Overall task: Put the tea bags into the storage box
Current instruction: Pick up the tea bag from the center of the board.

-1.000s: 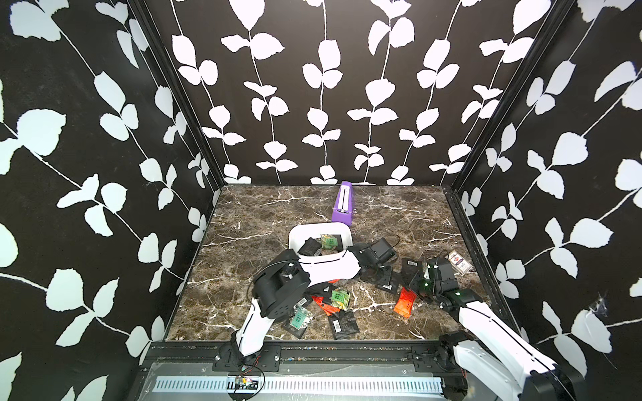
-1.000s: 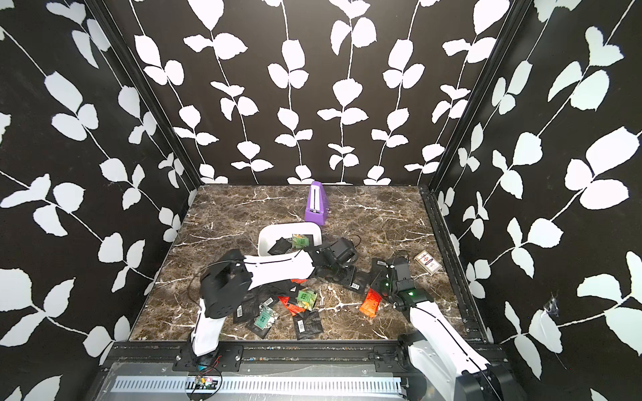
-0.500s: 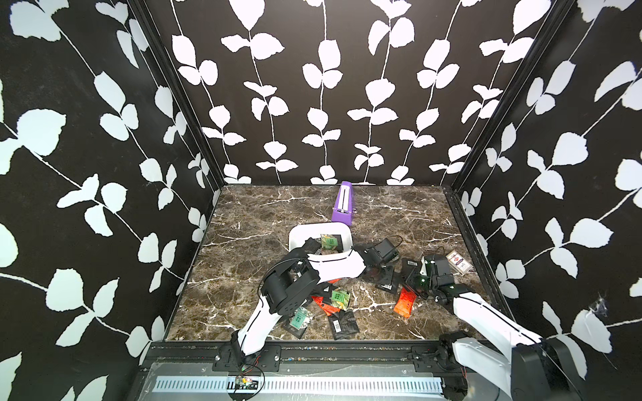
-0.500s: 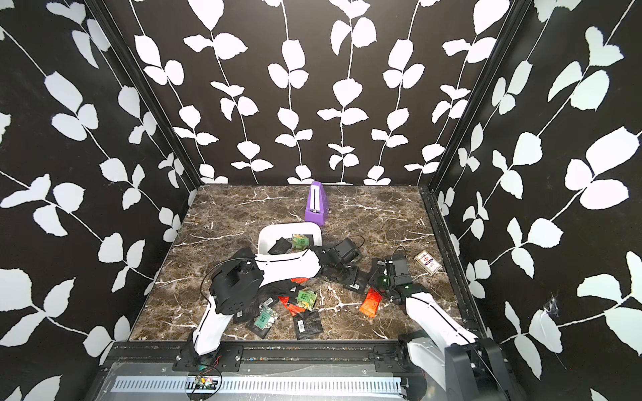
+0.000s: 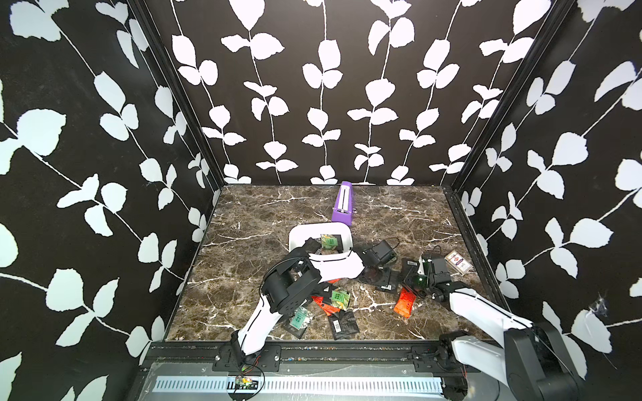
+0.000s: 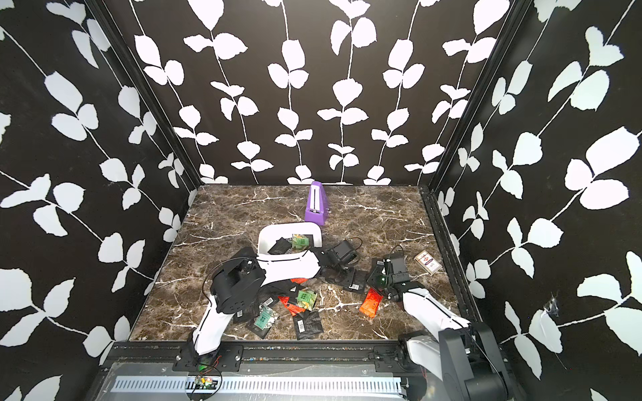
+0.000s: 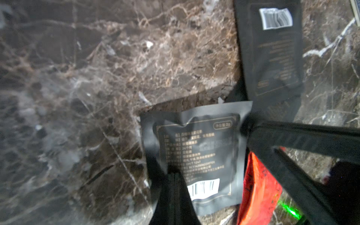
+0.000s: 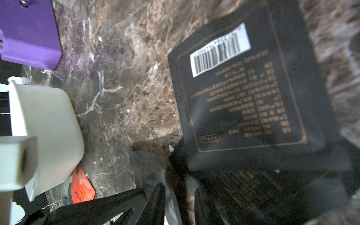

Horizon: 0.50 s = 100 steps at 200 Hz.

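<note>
Item: black tea bag (image 7: 196, 153), foil, with a barcode label. Location: in the left pincer (image 7: 173, 174), whose jaws are closed on one sealed edge. The bag seems lifted off the marble table (image 7: 97, 78), with a shadow beneath it. Handling, by judgement: very light, thin, limp and slick, and it creases readily. It is best taken by a sealed edge or raised corner, since a flat face offers no bite. Storage box (image 5: 295, 239): near, ahead and left of the left pincer, with a green tea bag (image 5: 329, 241) inside. Loose tea bags (image 5: 344, 324): behind that pincer, toward the robot. Right pincer (image 8: 153, 190): just right of the left one; open or gripping, cannot tell. Change from a second earlier: table bags unmoved, left elbow (image 5: 288, 288) shifted a little, right elbow joint (image 5: 531, 347) further into view.
</note>
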Each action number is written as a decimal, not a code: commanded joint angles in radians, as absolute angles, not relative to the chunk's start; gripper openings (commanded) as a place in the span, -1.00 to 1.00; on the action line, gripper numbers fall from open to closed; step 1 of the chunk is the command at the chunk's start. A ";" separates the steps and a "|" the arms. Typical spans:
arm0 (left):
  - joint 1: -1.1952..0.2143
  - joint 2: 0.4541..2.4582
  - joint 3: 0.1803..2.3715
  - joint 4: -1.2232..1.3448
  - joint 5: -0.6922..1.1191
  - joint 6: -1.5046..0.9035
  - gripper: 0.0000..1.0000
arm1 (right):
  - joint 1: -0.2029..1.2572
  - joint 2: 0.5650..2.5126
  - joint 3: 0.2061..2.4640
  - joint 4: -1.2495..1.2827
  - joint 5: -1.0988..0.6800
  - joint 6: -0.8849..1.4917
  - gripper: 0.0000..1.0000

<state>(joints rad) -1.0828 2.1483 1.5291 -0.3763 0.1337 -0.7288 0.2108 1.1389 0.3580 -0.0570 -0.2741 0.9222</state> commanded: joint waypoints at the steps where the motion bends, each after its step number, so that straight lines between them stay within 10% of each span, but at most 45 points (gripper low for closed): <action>1: -1.081 2.146 1.485 -0.413 0.126 -0.721 -1.00 | 0.206 1.158 0.374 -0.014 -0.278 0.902 -0.42; 100: -1.083 2.144 1.476 -0.416 0.123 -0.714 -1.00 | 0.207 1.224 0.346 0.113 -0.337 0.894 -0.38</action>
